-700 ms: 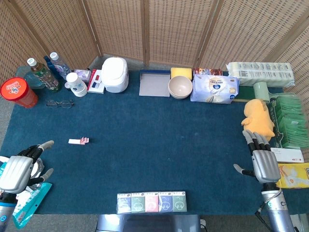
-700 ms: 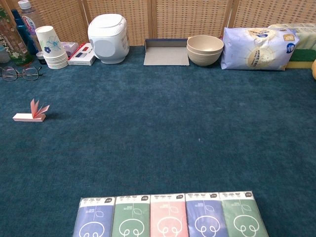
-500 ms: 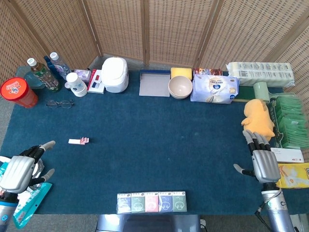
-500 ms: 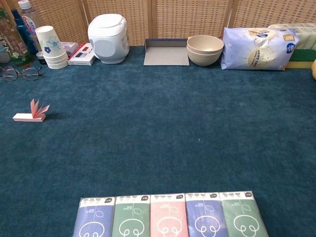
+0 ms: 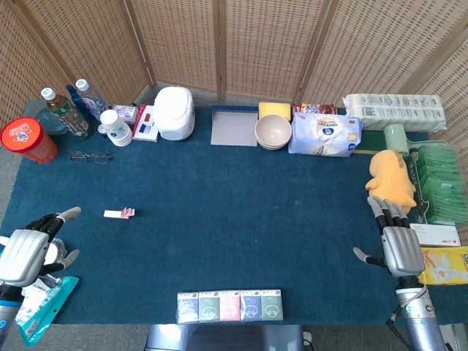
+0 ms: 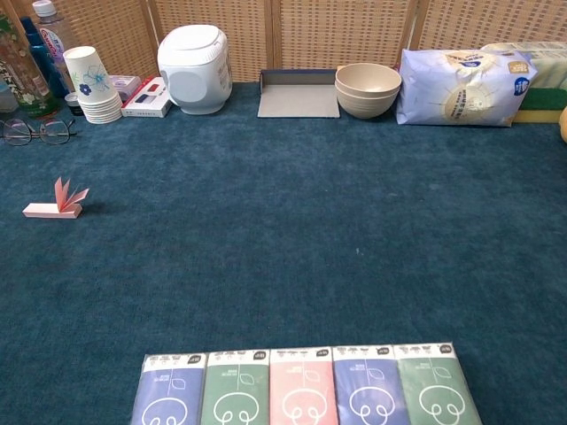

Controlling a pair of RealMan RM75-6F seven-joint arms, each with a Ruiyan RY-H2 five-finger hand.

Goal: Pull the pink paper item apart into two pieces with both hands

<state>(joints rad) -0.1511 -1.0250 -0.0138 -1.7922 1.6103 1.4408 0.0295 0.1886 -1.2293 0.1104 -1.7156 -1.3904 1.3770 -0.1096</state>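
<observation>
While pink paper (image 5: pixel 119 213) sits untouched nr table's (image 5: pixel 234 219) left edge, we see left hand (image 5: pixel 29 247) & right hand (image 5: pixel 395 241) both empty, fingers spread.

Five tissue packets (image 6: pixel 301 390) lie in a row at the near edge: two blue, two green and one pink. One pink paper item (image 5: pixel 119 213) sits on the cloth. At the far left stand three bottles (image 5: pixel 71 110), one red tub (image 5: pixel 27 140), one stack of paper cups (image 6: pixel 91 85) and one pair of glasses (image 5: pixel 91 156). Along the back are one white cooker (image 5: pixel 175 112), one grey tray (image 5: pixel 234 126), one stack of bowls (image 5: pixel 273 132) and one blue-white bag (image 5: pixel 325 134). One yellow plush toy (image 5: pixel 393 178) lies at the right. Two hands, left (image 5: pixel 25 249) and right (image 5: pixel 395 240), show.
</observation>
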